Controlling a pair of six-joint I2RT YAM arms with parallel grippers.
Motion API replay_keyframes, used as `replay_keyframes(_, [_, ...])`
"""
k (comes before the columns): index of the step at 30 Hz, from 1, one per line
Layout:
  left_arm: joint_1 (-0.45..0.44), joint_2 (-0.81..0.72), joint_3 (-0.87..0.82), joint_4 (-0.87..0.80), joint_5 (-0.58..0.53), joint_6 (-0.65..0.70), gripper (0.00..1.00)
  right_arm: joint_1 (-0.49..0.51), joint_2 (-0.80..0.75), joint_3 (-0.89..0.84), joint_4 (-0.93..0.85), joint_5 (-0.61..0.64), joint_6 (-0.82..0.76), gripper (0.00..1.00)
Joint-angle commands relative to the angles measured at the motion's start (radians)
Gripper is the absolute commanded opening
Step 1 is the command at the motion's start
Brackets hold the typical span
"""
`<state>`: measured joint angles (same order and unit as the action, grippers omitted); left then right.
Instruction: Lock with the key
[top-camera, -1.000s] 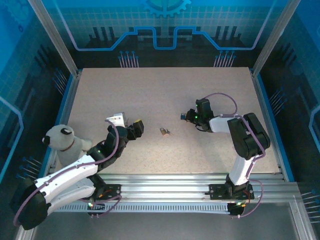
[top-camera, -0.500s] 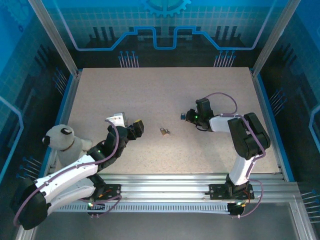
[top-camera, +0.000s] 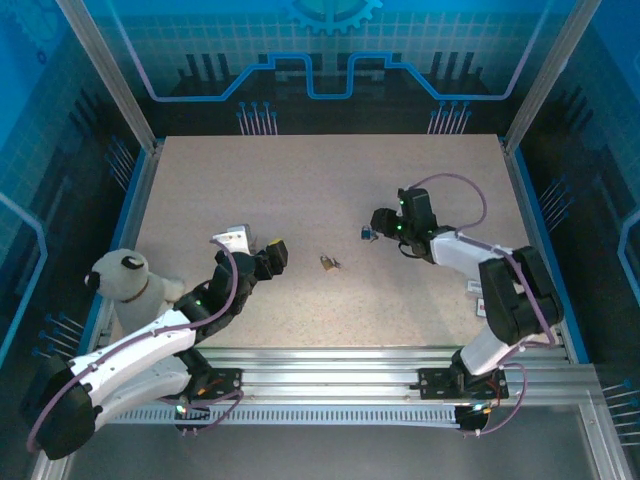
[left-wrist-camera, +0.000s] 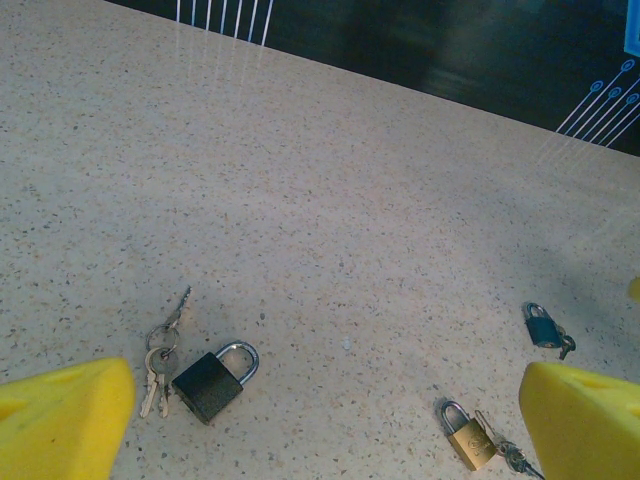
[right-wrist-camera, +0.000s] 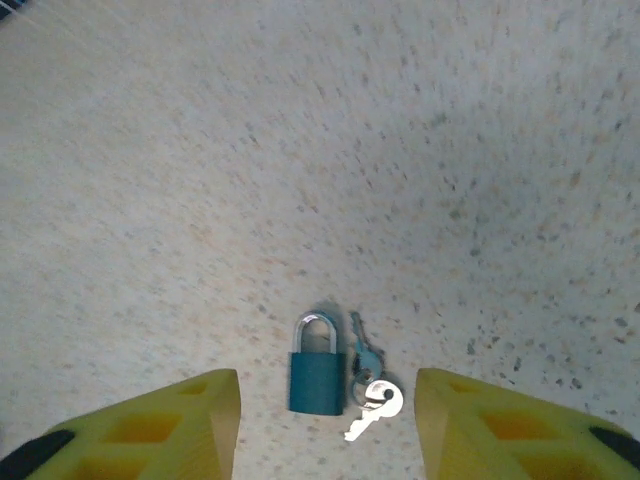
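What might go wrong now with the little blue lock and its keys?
The small keys lie right beside the teal padlock, so the open right gripper above might pinch both together or just shove them along the table. The brass padlock and black padlock lie close by; a key tried in the wrong one probably won't turn.

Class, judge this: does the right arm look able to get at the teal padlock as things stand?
Probably yes: the right gripper hangs open above the teal padlock, which lies flat between its fingers with nothing over it.
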<state>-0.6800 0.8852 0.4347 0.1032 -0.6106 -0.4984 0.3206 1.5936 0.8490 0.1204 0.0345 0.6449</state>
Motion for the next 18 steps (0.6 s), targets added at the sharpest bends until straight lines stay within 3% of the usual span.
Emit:
replay_keyframes(1, [-0.003,0.000,-0.016,0.029,-0.034,-0.012,0.99,0.013,-0.090,0.025,-0.064,0.041,-0.073,0.62])
replay_keyframes(8, [-0.002,-0.003,-0.016,0.027,-0.079,0.011,0.99,0.013,-0.234,0.025,-0.142,0.070,-0.131,1.00])
replay_keyframes(18, [0.000,-0.013,-0.004,-0.019,-0.157,-0.014,0.99,0.006,-0.405,-0.010,-0.192,0.106,-0.271,1.00])
